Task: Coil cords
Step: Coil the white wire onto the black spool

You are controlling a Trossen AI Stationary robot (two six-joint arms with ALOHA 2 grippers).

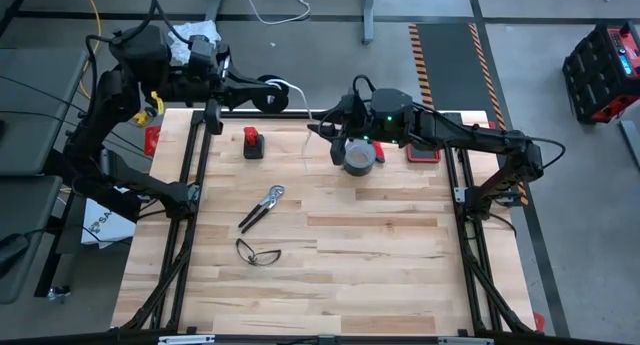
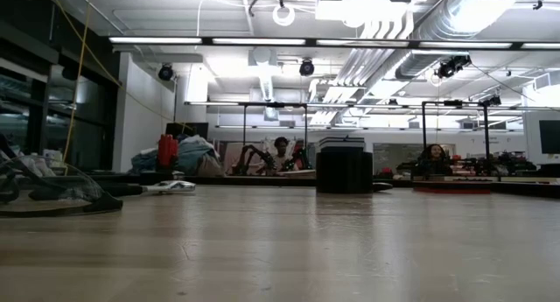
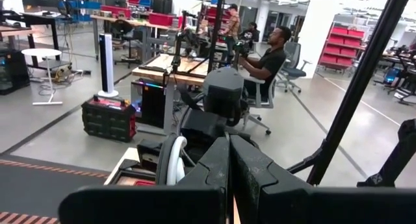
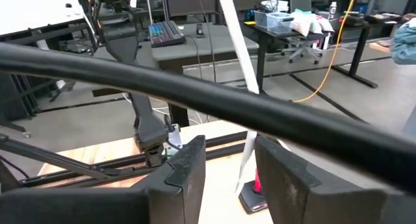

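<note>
Cord strung between both grippers at the table's far edge.
L gripper (image 1: 268, 93) closed on spool (image 1: 272, 93); white cord (image 1: 310, 113) runs sideways to R gripper (image 1: 322, 127), fingers apart around it.

A grey tape roll (image 1: 358, 157) sits near the far edge of the wooden table (image 1: 380, 275). Pliers (image 1: 262, 206) lie mid-table, beside what may be safety glasses (image 1: 257, 252).

The left arm reaches along the table's far edge, its gripper (image 1: 272, 93) at the far rim with fingers pressed together. The right arm stretches across from the right, its gripper (image 1: 322, 123) raised, fingers (image 4: 185, 165) parted
</note>
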